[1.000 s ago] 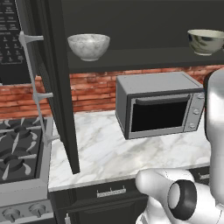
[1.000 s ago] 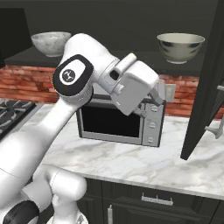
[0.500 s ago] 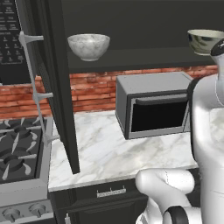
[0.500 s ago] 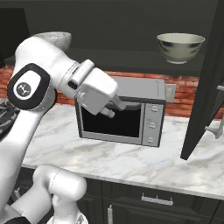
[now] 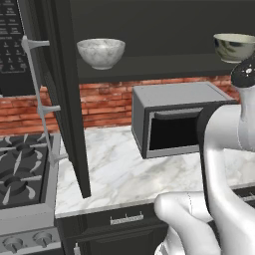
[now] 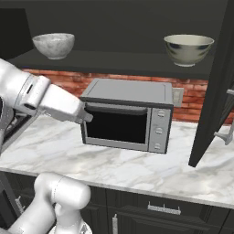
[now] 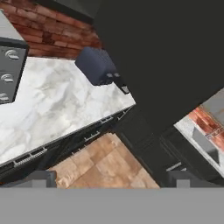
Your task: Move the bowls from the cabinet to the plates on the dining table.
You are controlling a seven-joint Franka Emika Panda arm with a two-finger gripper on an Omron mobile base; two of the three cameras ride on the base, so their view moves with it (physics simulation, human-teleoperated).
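Two bowls stand on the open shelf of the dark cabinet (image 5: 149, 20). The white-grey marbled bowl (image 5: 101, 52) (image 6: 54, 45) is at the left and the grey-green bowl (image 5: 234, 47) (image 6: 188, 49) at the right. My arm (image 6: 50, 103) reaches in from the left, below the shelf and level with the microwave's left side, well apart from both bowls. In the hand view my gripper (image 7: 113, 179) is open with nothing between its fingertips (image 7: 41, 177); it looks down past a dark cabinet door (image 7: 166, 57) at counter and floor. The plates and the dining table are out of view.
A grey microwave (image 5: 174, 119) (image 6: 128, 114) sits on the marble counter (image 5: 109, 169) under the shelf. Open cabinet doors jut out at the left (image 5: 64, 99) and the right (image 6: 219, 87). A stove (image 5: 20, 174) is at the far left. A dark toaster (image 7: 96, 65) stands on the counter.
My arm has swung from in front of the microwave's top towards the left of the right base view, and the hand has turned. The gripper stays open. The bowls have not moved.
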